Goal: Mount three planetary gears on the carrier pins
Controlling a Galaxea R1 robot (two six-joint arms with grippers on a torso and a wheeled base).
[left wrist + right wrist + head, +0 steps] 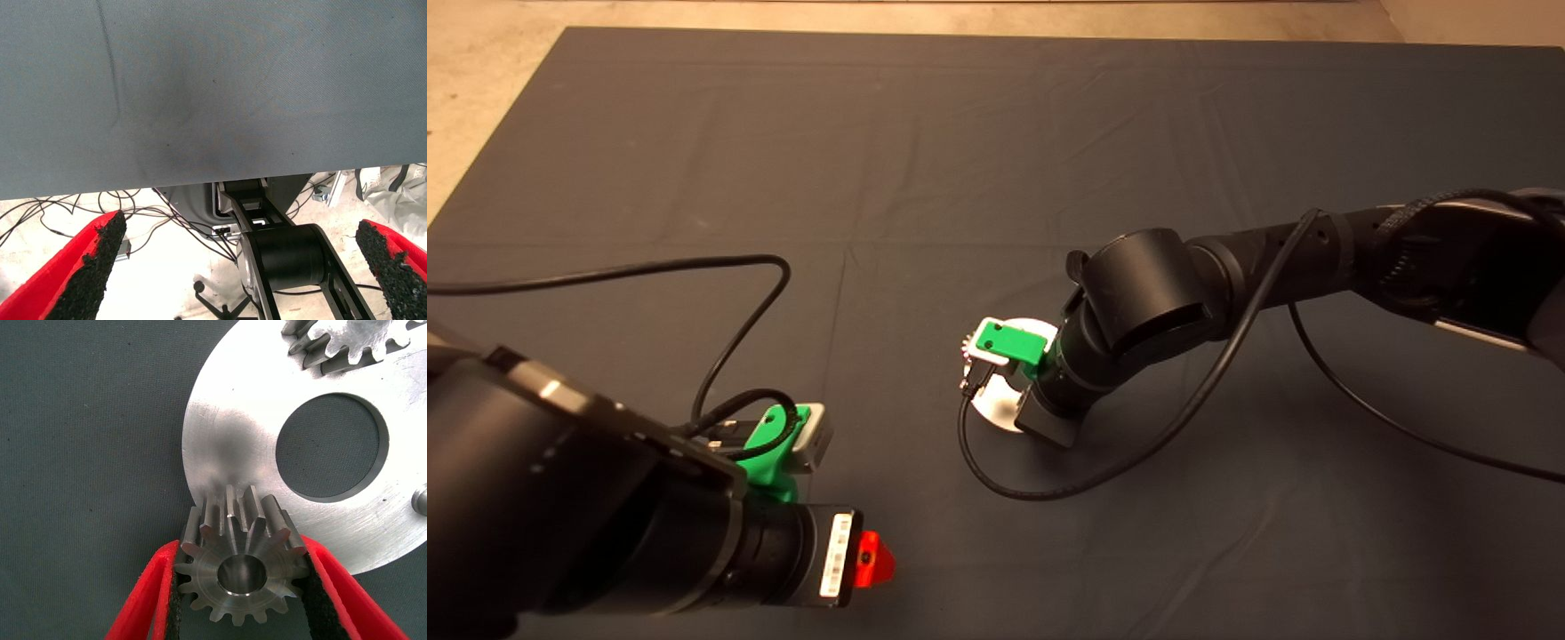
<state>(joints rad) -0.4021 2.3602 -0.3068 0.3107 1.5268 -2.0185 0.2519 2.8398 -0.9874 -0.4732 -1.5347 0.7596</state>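
The right gripper [985, 378] is seen near the middle of the mat [996, 160], hanging over the silver disc [996, 411], which is largely covered by the arm in the head view. In the right wrist view, a gear [241, 577] is pinched between the two red fingers [143, 600], its teeth pressed against the black pads on both sides and its bore facing the camera. The gear is held at about 7 o'clock of the disc [253, 407], over the disc's rim, partly above metal and partly above the mat. Whether it touches the disc cannot be told. The disc's central hole [331, 445] is left open, with dark mat showing through it. A second gear [347, 340] is seen on the disc at roughly 1 o'clock of that hole, cut off by the picture's edge. A bare pin [420, 501] is glimpsed at about 4 o'clock of the hole.

The left gripper [871, 560] is parked at about 7 o'clock of the mat, well apart from the disc. Its fingers [93, 267] are spread wide, with nothing between them; the mat's edge and cables on the floor are shown beyond.
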